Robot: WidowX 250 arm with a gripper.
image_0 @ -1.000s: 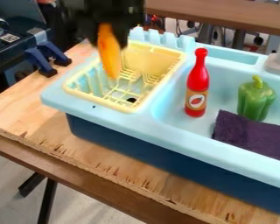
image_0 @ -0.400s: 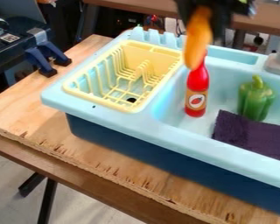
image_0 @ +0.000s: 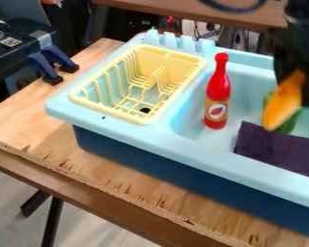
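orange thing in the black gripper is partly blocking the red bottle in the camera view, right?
No, it isn't the red bottle: the camera view shows the green pepper partly blocked instead, by the orange thing in the black gripper.

Red bottle [image_0: 217, 94] stands between yellow rack [image_0: 176, 98] and green pepper [image_0: 290, 123]; rack lies open above.

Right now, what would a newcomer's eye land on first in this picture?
Probably the bright red bottle, upright in the pale blue sink. Next comes the orange object held by the black gripper, in front of the green pepper. The yellow dish rack stands out left of the bottle.
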